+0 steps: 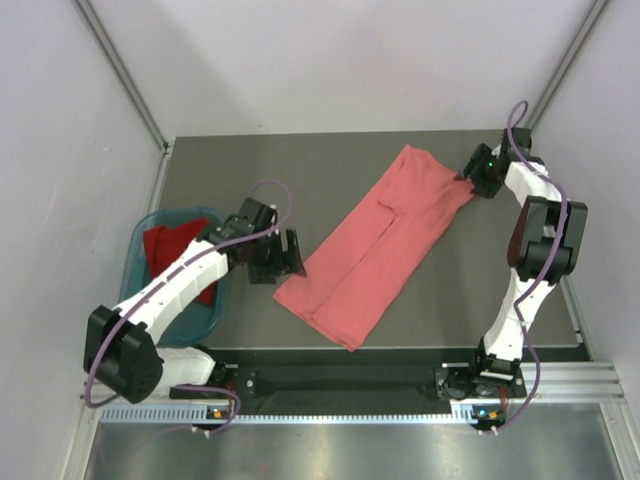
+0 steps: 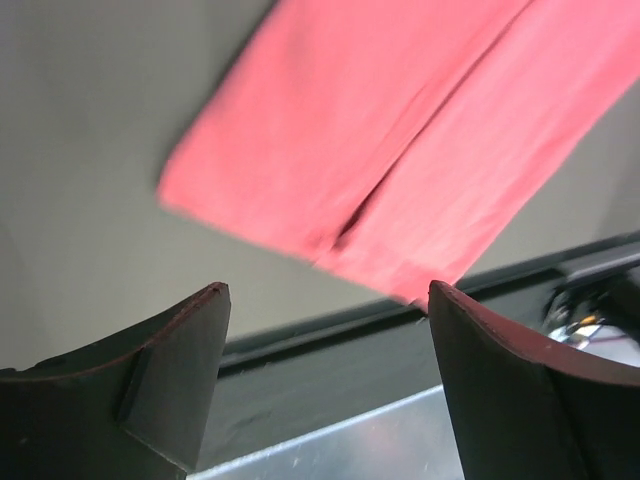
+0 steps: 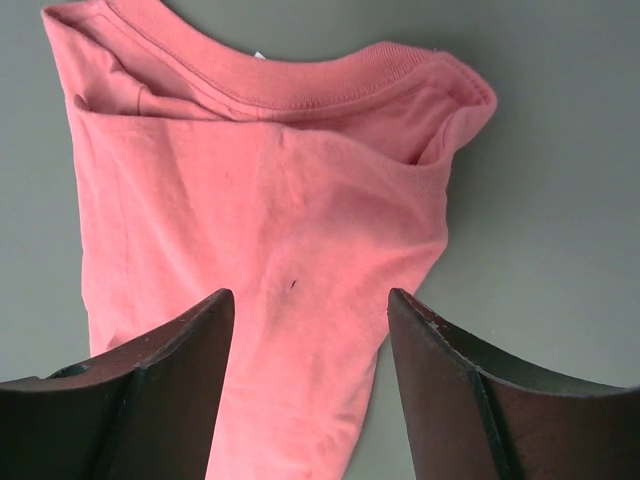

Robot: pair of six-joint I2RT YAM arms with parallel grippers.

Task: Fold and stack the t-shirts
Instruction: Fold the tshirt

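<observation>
The salmon-pink t-shirt (image 1: 375, 245) lies folded lengthwise into a long strip, slanting across the dark table from far right to near left. My left gripper (image 1: 290, 255) is open and empty beside the strip's near-left end, whose hem shows in the left wrist view (image 2: 400, 130). My right gripper (image 1: 467, 178) is open and empty over the collar end, which fills the right wrist view (image 3: 260, 200). The deep red t-shirt (image 1: 172, 250) lies crumpled in the teal basket (image 1: 140, 240), partly hidden by my left arm.
The basket stands at the table's left edge. The table's near edge with its metal rail (image 2: 330, 440) shows just beyond the pink shirt's hem. White walls close in the sides and back.
</observation>
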